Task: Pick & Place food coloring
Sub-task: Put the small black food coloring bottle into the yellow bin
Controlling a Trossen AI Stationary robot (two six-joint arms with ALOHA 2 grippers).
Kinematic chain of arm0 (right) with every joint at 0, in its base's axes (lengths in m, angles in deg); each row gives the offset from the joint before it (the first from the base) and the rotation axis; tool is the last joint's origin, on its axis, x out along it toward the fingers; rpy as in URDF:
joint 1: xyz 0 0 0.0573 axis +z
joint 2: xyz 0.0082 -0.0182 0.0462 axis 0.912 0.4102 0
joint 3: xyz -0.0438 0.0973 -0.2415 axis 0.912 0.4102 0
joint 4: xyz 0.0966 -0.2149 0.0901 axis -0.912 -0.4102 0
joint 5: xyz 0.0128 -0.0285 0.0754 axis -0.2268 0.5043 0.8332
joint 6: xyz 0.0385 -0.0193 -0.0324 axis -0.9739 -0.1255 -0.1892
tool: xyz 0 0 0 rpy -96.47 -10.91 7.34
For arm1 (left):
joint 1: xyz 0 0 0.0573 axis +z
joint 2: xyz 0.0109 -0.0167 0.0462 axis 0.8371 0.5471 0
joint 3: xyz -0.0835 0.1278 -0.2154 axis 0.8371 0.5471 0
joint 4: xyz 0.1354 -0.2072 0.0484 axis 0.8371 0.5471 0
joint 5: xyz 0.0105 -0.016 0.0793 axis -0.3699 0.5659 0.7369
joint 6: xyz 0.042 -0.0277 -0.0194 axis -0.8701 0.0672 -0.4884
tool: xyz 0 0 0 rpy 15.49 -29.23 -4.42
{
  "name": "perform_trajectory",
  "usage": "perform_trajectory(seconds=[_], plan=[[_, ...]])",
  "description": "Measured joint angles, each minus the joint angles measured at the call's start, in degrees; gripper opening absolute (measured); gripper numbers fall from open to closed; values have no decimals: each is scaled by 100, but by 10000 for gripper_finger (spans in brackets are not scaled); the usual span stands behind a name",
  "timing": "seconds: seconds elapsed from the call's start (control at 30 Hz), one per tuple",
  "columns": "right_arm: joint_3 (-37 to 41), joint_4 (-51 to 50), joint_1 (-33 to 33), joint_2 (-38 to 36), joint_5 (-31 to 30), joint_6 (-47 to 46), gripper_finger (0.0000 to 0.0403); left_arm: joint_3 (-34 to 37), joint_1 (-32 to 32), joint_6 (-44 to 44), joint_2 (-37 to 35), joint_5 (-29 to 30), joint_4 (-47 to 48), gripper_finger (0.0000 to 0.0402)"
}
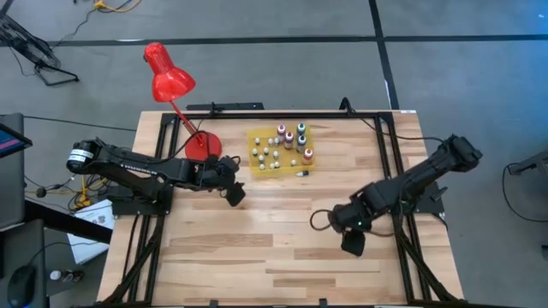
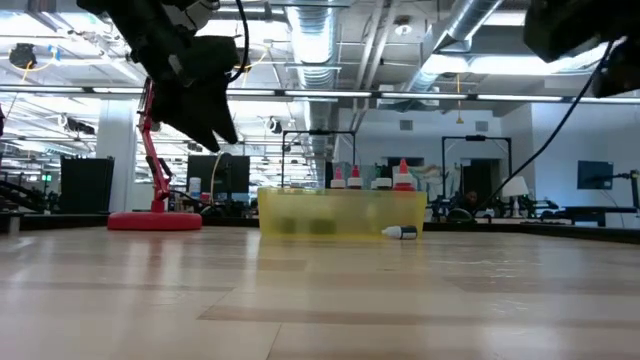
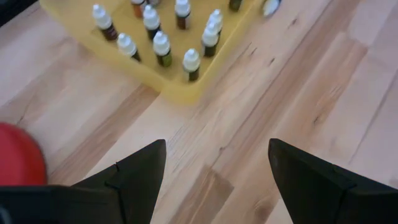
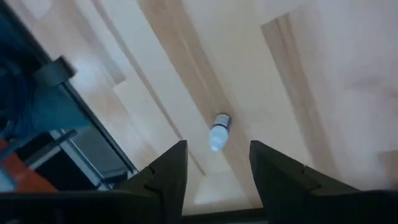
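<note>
Wooden surface, workshop bkgd w/ ducts overhead. At left, a red lamp (image 1: 169, 81) stands by the surface's far-left edge. Left pincer (image 1: 235, 196), fingers spread wide w/ nothing between, hovers just off the near-left corner of the yellow tray (image 1: 280, 151). About a dozen food coloring bottles (image 3: 161, 48) stand upright in that tray, caps up; they lie ahead of the left pincer, near. One more bottle (image 1: 301, 174) lies on its side on bare wood just beside the tray's near edge, long axis roughly along that edge. Right pincer (image 1: 353, 243) hangs over the near-right part of the surface, fingers apart, holding nothing. Another loose bottle (image 4: 219, 130) lies flat on the wood ahead of it, long axis pointing roughly toward the gap. Judgement: right arm is nearer that one; left arm is nearer the tray.
</note>
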Motion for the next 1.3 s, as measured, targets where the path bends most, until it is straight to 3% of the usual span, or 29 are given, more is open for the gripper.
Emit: perform_trajectory(seconds=[0.23, 0.47, 0.97, 1.3], plan=[[-1, 70, 526, 487, -122, -1690, 191, 0, -58, 188, 0, -65, -247, 277], [-1, 117, 1101, 939, -107, -2215, 191, 0, -229, 364, 0, -118, -248, 277], [-2, 498, 1221, 1942, -105, -1586, 180, 0, -788, 560, 0, -122, -245, 277], [-4, 528, 1244, 1935, -100, -1443, 113, 0, -957, 579, 0, -23, -248, 277]])
